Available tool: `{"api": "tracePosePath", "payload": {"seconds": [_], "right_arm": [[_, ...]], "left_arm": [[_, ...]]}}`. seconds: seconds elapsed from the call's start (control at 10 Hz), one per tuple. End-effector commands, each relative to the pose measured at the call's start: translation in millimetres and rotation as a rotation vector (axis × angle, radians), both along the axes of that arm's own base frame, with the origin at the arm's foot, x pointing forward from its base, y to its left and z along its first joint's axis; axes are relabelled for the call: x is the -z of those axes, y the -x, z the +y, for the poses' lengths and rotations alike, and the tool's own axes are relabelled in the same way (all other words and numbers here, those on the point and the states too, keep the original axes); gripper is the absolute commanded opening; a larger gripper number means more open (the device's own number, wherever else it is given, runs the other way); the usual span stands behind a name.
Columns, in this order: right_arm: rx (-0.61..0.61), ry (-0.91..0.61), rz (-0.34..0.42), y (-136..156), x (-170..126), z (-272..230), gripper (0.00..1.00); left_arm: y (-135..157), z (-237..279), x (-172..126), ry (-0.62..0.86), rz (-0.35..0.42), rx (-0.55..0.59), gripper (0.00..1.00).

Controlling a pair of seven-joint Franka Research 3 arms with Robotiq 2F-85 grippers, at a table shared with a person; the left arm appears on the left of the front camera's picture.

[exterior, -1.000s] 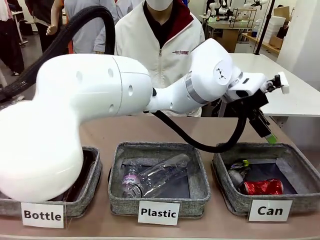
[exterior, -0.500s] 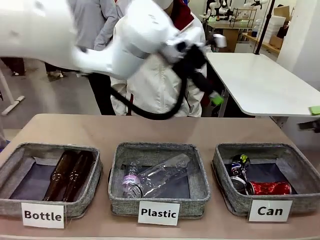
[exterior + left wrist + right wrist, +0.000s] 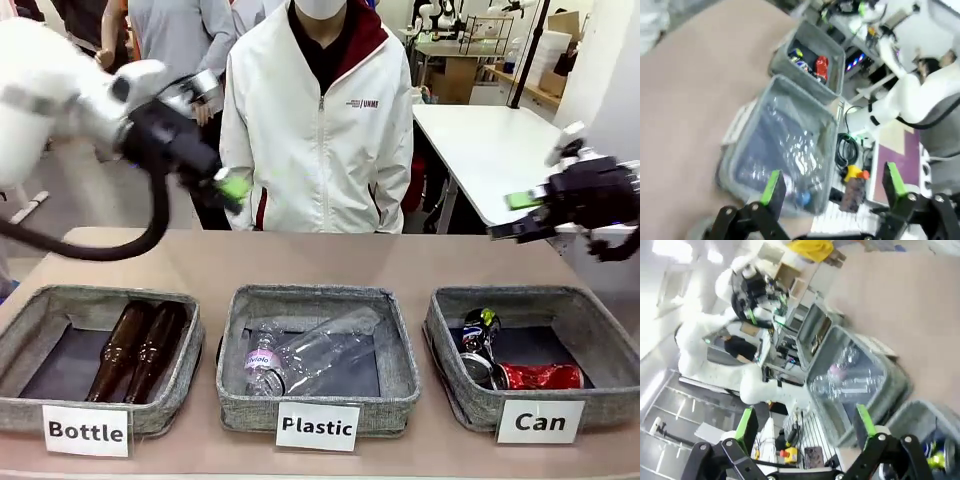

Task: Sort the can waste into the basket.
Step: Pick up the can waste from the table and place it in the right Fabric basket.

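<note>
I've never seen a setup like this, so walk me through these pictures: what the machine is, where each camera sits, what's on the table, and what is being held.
These are two white robot arms at a table, with a person in a white jacket standing across from them. The front view comes from a fixed camera between the arms. The other two come from cameras on each arm's wrist, looking along its green-padded fingers.

The left gripper and right gripper are both raised above the table, open and holding nothing.

On the table stand three grey fabric baskets. The one labelled Bottle holds brown glass bottles, the one labelled Plastic two clear plastic bottles, and the one labelled Can a red can and a silver and dark can.
</note>
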State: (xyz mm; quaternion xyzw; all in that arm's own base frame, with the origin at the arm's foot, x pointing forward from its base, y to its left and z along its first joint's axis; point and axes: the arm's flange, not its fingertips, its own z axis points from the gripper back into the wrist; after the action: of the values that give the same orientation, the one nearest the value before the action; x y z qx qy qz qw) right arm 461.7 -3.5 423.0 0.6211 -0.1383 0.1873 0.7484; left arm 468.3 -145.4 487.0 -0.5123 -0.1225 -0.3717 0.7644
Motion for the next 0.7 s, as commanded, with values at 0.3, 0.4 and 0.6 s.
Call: {"api": "tracePosePath", "payload": {"seconds": [0.3, 0.4, 0.6], "right_arm": [[0.126, -0.141, 0.017, -26, 11, 8, 1.00], [0.158, -0.127, 0.024, -26, 10, 3, 1.00], [0.118, -0.117, 0.027, -27, 18, 14, 1.00]], "left_arm": [[87, 178, 90, 0.336, 0.188, -0.494, 1.00], [99, 201, 106, 0.361, 0.181, -0.636, 1.00], [65, 164, 83, 0.221, 0.218, -0.402, 1.00]]}}
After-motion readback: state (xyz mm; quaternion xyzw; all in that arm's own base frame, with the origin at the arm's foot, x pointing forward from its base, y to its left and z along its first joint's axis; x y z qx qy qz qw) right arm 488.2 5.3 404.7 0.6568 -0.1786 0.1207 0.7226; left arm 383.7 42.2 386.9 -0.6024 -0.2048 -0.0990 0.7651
